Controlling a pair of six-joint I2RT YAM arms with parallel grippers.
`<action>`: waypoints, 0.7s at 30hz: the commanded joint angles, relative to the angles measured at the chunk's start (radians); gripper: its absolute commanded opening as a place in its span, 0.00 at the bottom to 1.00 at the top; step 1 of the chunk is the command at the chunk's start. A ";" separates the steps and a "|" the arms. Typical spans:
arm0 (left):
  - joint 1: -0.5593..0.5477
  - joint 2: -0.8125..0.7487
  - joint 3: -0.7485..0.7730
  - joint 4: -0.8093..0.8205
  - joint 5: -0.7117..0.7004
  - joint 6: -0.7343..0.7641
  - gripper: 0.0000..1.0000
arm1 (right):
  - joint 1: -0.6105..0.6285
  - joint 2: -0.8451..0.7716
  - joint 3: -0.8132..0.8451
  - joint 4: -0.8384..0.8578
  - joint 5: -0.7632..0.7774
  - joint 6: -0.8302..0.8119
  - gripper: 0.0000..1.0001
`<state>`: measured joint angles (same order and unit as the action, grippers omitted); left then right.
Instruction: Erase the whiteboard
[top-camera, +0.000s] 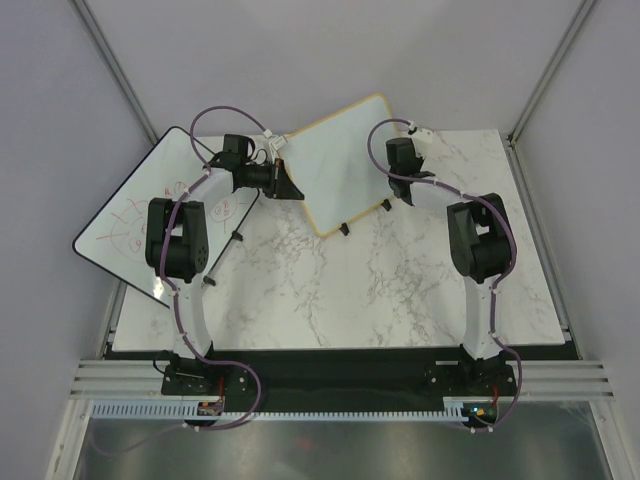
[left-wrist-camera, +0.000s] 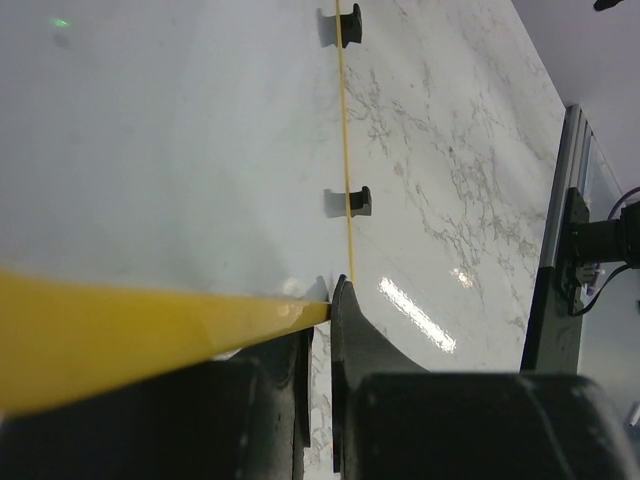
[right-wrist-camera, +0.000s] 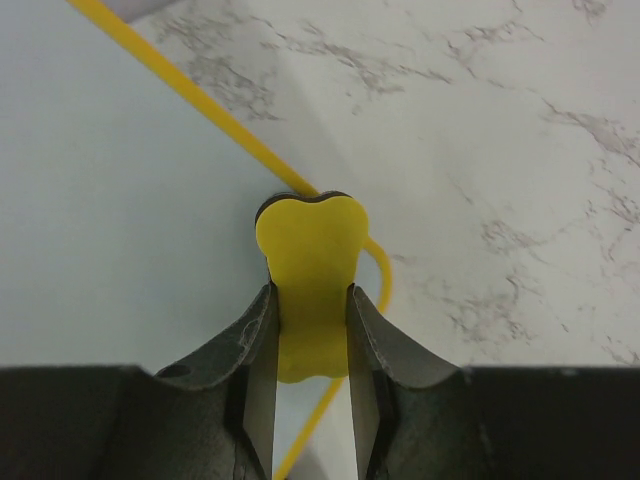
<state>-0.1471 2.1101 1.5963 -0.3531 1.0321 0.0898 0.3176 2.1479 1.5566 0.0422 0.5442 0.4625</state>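
The whiteboard (top-camera: 338, 160), with a tan frame and two black feet (top-camera: 344, 229), lies tilted at the back middle of the marble table; its surface looks blank. My left gripper (top-camera: 290, 188) is shut on its left frame edge; in the left wrist view the yellow frame (left-wrist-camera: 150, 335) runs between the jaws (left-wrist-camera: 325, 300), with the board (left-wrist-camera: 170, 140) and both feet (left-wrist-camera: 358, 202) beyond. My right gripper (top-camera: 404, 190) is shut on a yellow bone-shaped eraser (right-wrist-camera: 310, 245), held against the board (right-wrist-camera: 110, 180) near its rounded right corner; the fingers (right-wrist-camera: 310, 295) pinch its waist.
A larger black-edged whiteboard (top-camera: 135, 215) with red scribbles leans over the table's left edge, under the left arm. The marble table (top-camera: 400, 290) spreads in front of both arms. Grey enclosure walls and metal posts stand behind and at the sides.
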 joint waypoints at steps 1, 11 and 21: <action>-0.020 -0.052 -0.007 0.045 -0.070 0.162 0.02 | 0.017 0.018 -0.079 -0.016 -0.030 -0.002 0.00; -0.020 -0.058 -0.006 0.043 -0.072 0.159 0.02 | 0.018 0.113 0.366 -0.077 -0.096 -0.079 0.00; -0.020 -0.064 -0.012 0.040 -0.072 0.166 0.02 | 0.009 0.247 0.659 -0.110 -0.150 -0.140 0.00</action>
<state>-0.1528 2.0998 1.5929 -0.3496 1.0225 0.1177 0.3248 2.3554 2.1830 -0.0521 0.4339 0.3431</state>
